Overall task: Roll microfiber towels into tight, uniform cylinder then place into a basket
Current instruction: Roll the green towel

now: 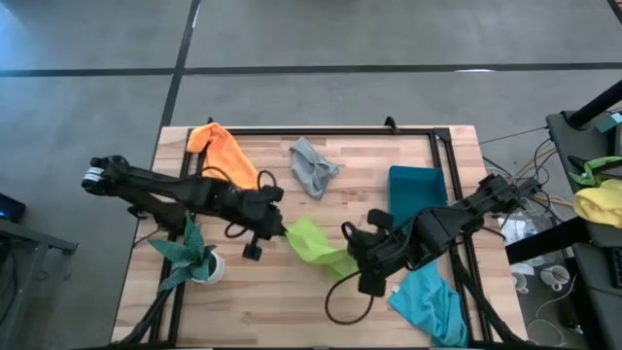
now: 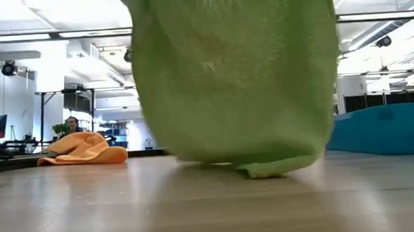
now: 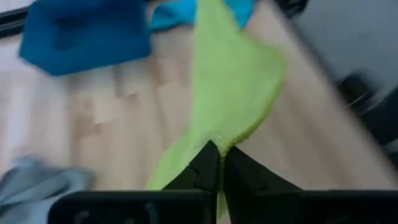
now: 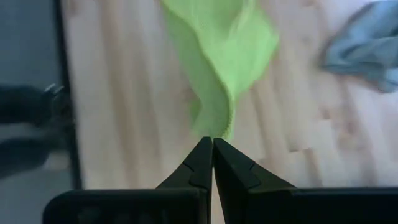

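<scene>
The lime green towel (image 1: 316,243) is strung between my two grippers over the middle of the table. My left gripper (image 1: 284,231) is shut on its left end and my right gripper (image 1: 352,261) is shut on its right end. In the low view the towel (image 2: 241,78) hangs as a wide curtain, its lowest fold (image 2: 268,171) touching the wood. The orange towel (image 1: 225,151) and the grey towel (image 1: 313,167) lie crumpled at the back. The turquoise towel (image 1: 432,301) lies at the near right, partly over the table's edge. The teal basket (image 1: 418,190) stands at the right. My left gripper pinches an edge of the lime green towel (image 3: 219,138) between its two fingertips, coming slantwise down from the table's left. The cloth runs away from the fingers toward the right arm and sags below them. My right gripper pinches a bunched end of the towel (image 4: 221,127) between its two fingertips, pointing steeply down from the table's right. The cloth twists into a fold just past the fingers and spreads toward the left arm.
A potted plant (image 1: 194,255) stands near the left arm, at the near left. A black frame rail (image 1: 330,131) runs along the table's far edge and down its right side. Bare wood lies between the grey towel and the hanging towel.
</scene>
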`<state>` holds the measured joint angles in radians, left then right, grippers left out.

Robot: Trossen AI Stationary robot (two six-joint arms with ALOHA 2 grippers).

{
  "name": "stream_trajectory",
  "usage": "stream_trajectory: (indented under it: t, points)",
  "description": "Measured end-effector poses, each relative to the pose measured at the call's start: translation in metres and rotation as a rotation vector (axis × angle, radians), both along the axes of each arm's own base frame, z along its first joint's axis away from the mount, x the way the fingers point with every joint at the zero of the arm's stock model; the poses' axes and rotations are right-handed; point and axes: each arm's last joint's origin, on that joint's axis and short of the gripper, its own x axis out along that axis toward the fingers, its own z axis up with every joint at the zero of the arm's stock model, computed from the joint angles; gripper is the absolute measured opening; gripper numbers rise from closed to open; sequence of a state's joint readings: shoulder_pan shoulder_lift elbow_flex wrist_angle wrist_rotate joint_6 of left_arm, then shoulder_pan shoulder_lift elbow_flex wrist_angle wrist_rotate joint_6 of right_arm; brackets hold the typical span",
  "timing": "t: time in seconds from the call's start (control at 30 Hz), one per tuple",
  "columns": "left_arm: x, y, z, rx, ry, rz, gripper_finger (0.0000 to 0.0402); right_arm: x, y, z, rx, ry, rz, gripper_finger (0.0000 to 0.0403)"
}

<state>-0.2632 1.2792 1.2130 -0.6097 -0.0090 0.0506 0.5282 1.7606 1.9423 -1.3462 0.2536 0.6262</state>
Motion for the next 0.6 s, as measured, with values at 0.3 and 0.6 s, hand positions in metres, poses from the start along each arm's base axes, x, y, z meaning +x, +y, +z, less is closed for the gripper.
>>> stream_trajectory:
  t: [0.3, 0.6]
  points:
    - [-0.008, -0.07, 0.059, -0.345, 0.072, 0.013, 0.0, -0.038, 0.02, 0.053, 0.179, -0.104, 0.209, 0.0008]
    - [-0.004, -0.063, 0.053, -0.284, 0.28, 0.146, 0.0, -0.023, 0.008, 0.026, -0.091, -0.098, 0.173, 0.0008]
